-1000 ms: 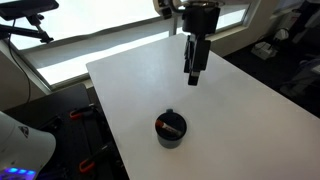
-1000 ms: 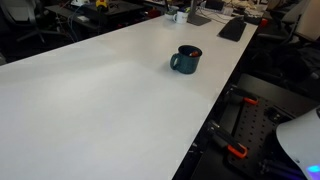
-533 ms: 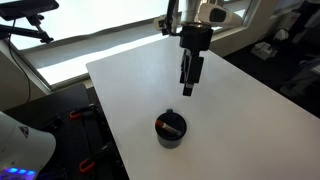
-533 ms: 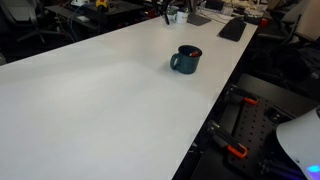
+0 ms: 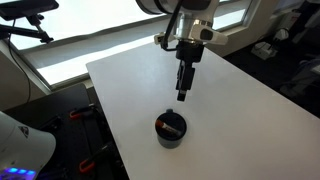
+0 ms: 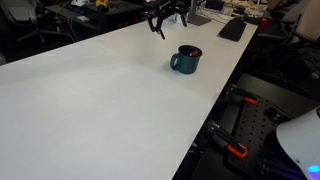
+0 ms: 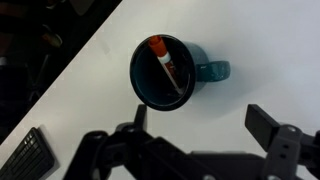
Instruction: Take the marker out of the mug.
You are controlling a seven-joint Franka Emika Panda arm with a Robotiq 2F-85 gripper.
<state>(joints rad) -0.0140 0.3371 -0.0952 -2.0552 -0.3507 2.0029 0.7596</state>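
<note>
- Dark teal, squat, round mug (image 7: 150, 92) with a side handle: it stands upright on the white table (image 5: 245, 105), close to a table edge in both exterior views.
- Short, thin reddish-brown marker (image 7: 165, 64) with a whitish section and an orange-red end: it lies inside the mug, slanted against the inner wall. The orange-red end sits near the rim on the side of the mug away from the claw in the wrist view.
- Black two-finger claw (image 5: 182, 96): it hangs above the table, higher than the mug and off to one side of it, touching nothing. The jaws are spread wide and empty. In the wrist view the mug lies ahead of the fingers, not between them.
- Handling, as a judgement: the marker looks light and stiff, with a smooth barrel that may slip or turn under a loose pinch.
- Grasp site, as a judgement: the upper end by the mug's rim is best, pinched across the barrel, since the lower end is deep inside the mug.
- Hazard, as a judgement: the mug is unsecured, so a finger catching its rim could drag or tip it.
</note>
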